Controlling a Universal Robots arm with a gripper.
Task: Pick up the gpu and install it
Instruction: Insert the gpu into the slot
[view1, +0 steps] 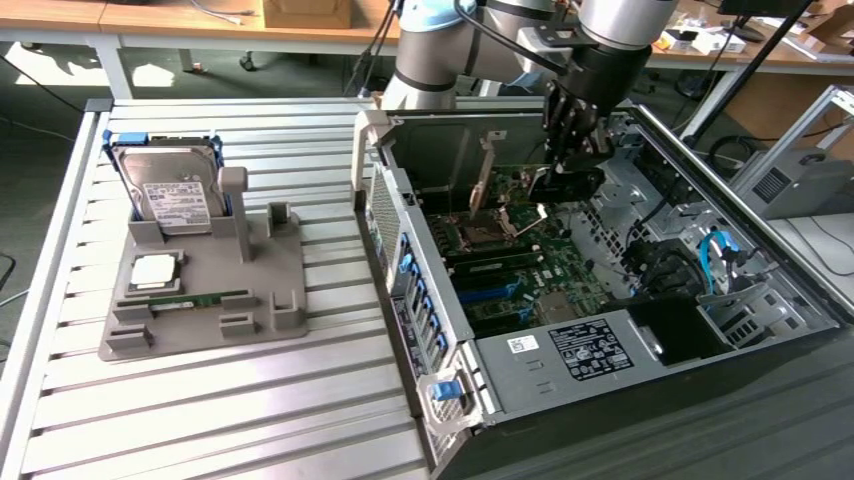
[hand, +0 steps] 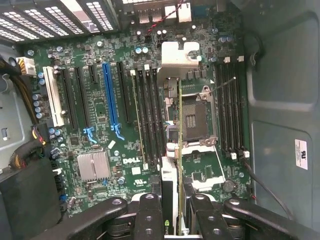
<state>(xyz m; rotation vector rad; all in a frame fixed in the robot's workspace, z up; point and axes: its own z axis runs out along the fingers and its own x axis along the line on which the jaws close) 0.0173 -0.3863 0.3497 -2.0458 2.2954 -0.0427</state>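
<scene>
Okay, exterior view: gripper (view1: 571, 165) down inside open computer case (view1: 427, 280), clenched on gpu (view1: 561, 186), edge-down above motherboard (view1: 534, 270); hard drive (view1: 174, 195) with slim green stick (view1: 200, 298) on grey fixture (view1: 274, 270) at exterior view's left. Wrist view: gpu (hand: 179, 135) edge-on, pinched between fingers (hand: 150, 215), over motherboard (hand: 100, 100) beside CPU socket (hand: 195, 115), long blue slot (hand: 111, 95) well apart from it

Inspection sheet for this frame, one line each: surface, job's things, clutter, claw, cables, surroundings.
Surface: slatted metal table.
Job's things: gpu held edge-on above the motherboard, inside the open PC case.
Clutter: grey fixture carrying a hard drive and a RAM stick.
Claw: claw shut on the gpu.
Cables: blue cables inside the case.
Surroundings: wooden benches and a cardboard box behind the table.
</scene>
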